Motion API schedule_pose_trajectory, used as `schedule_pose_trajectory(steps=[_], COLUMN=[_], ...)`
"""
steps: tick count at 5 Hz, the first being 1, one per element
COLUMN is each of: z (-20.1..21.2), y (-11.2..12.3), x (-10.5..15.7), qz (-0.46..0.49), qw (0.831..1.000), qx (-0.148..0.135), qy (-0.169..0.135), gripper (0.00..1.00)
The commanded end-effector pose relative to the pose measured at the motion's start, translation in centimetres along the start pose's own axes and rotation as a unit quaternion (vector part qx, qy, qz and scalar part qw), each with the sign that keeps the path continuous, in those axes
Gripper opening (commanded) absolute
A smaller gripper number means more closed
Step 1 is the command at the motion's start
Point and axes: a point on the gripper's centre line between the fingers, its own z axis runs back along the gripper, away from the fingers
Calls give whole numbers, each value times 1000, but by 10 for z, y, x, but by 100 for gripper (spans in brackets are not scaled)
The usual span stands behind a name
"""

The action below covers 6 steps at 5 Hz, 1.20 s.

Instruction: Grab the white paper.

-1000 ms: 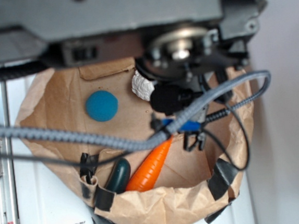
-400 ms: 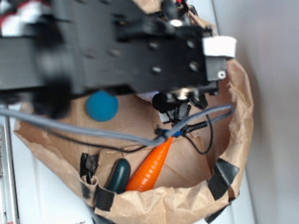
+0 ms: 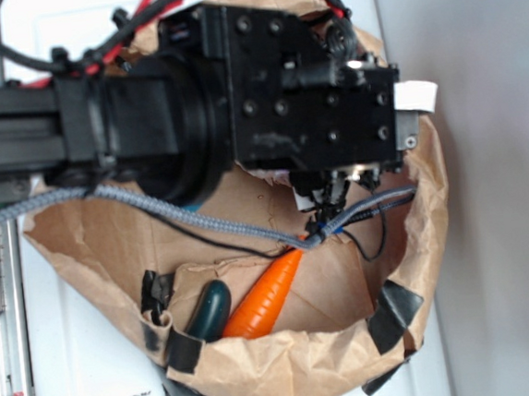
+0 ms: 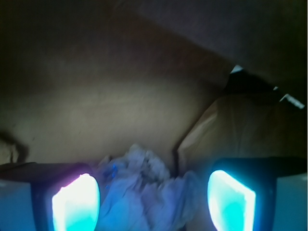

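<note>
White tabletop is seen under a brown paper bag, whose rolled rim is patched with strips of black tape. Beside it, at the right, a grey wall is visible. In the exterior view, most of the bag's opening is covered by the black arm, which reaches in from the left, and a braided grey cable is draped across the bag's floor. On that floor, near the front wall, an orange carrot is laid at a slant, with a dark green vegetable just beside it on the left. A small white tab is seen at the right end of the arm's head.

From the wrist view, the gripper is shown with its 2 fingertips spread wide, both lit bright cyan at the bottom of the frame. The white paper, a wrinkled ball, is seen between them, low in the frame and somewhat nearer the left finger; whether either finger touches it cannot be told. Behind the ball the brown floor and a folded crease of the bag are seen in dim light. In the exterior view the ball itself is almost wholly hidden under the arm's head.
</note>
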Motion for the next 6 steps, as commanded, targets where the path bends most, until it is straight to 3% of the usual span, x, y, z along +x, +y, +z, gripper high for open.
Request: schedule_pose_trajectory(steps=[1, 3, 4, 6], z=[11, 21, 25, 13], y=[2, -3, -3, -11], x=[-4, -16, -18, -13], qz=[-19, -53, -52, -37], qw=[999, 995, 994, 997], qx=[-22, -86, -96, -73], qy=[-15, 17, 22, 10], gripper=[100, 100, 100, 100])
